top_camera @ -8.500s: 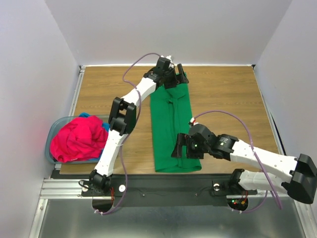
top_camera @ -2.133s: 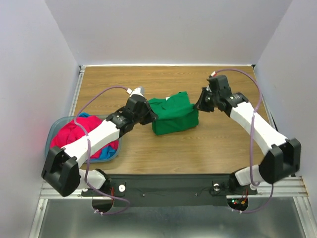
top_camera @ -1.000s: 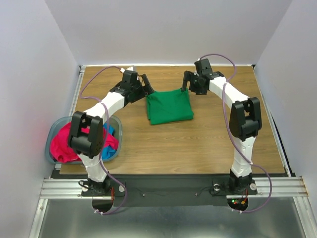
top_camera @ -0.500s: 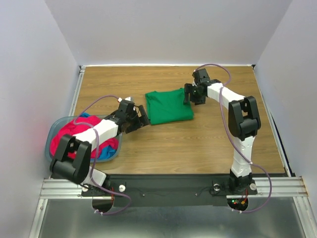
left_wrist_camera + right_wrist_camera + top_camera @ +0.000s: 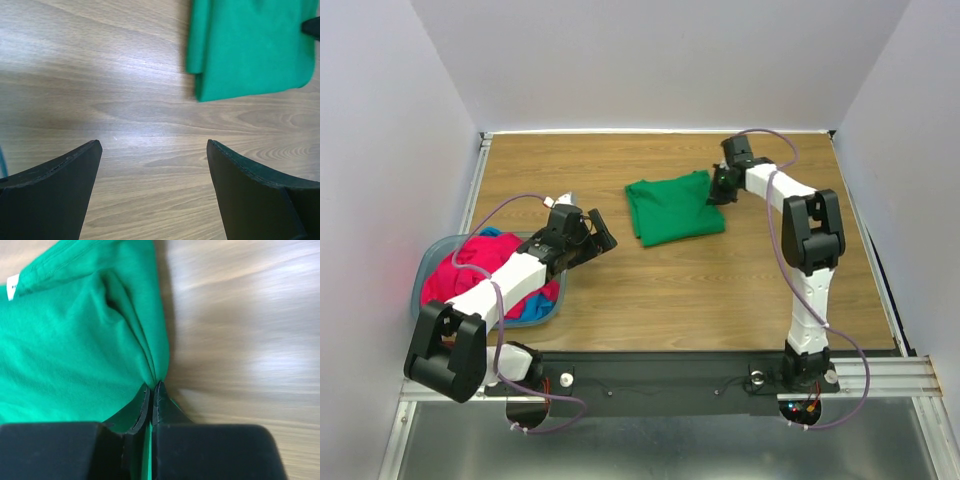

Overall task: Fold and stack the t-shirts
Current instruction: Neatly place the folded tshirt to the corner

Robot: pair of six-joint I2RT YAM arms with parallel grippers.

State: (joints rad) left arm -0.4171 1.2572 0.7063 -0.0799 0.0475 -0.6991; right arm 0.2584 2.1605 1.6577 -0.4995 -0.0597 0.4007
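Note:
A folded kelly green t-shirt [image 5: 672, 207] lies on the wooden table at centre back. My right gripper [image 5: 717, 190] is shut on its right edge; in the right wrist view the green t-shirt [image 5: 75, 345] puckers into the pinched jaws [image 5: 152, 386]. A bright pink-red t-shirt [image 5: 470, 272] and a blue t-shirt [image 5: 538, 300] are bunched in the basket at the left. My left gripper [image 5: 592, 232] stands open over bare wood between the basket and the green t-shirt [image 5: 250, 50], holding nothing; that gripper [image 5: 152, 145] shows wide-spread fingers.
The grey-blue plastic basket [image 5: 428, 268] sits at the table's left edge. White walls close in the table on three sides. The metal rail with the arm bases runs along the near edge [image 5: 650, 378].
My right gripper has shut on the green t-shirt's right edge, and the shirt has shifted slightly right and turned. My left gripper drew back from the shirt toward the basket, still open.

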